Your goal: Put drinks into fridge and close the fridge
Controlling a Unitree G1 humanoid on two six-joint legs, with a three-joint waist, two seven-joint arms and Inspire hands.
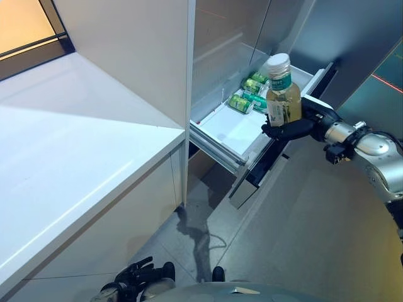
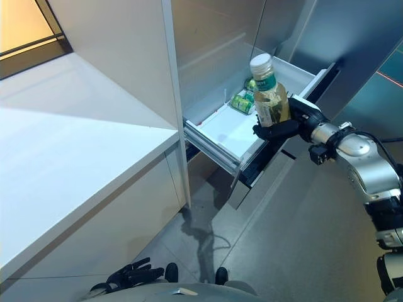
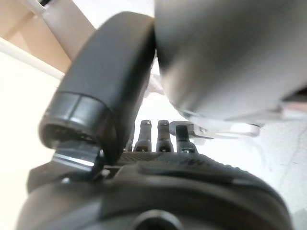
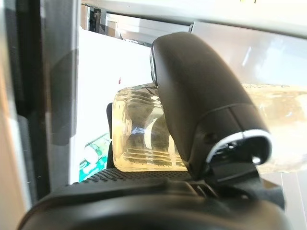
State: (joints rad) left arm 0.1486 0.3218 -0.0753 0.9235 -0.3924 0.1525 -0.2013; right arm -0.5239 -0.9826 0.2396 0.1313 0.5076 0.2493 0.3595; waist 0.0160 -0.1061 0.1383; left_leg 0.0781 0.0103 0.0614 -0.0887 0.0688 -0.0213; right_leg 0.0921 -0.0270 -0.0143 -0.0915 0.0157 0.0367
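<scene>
One bottle (image 1: 283, 91) clamped in right hand (image 1: 291, 129) fingers over open white fridge drawer (image 1: 234, 132), left hand (image 1: 135, 274) fingers relaxed low, grey floor (image 1: 302, 239)

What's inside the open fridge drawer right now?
Green cans lie at the back of the white drawer. The bottle in the right hand hides part of them, so the count is unclear.

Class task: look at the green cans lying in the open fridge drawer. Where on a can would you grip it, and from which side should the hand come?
Grip a can across its round middle, coming from above. The cans lie on their sides at the drawer's back end, close together, so their ends are hard to reach and only the top is free. The right hand is busy: its fingers are curled round the bottle.
</scene>
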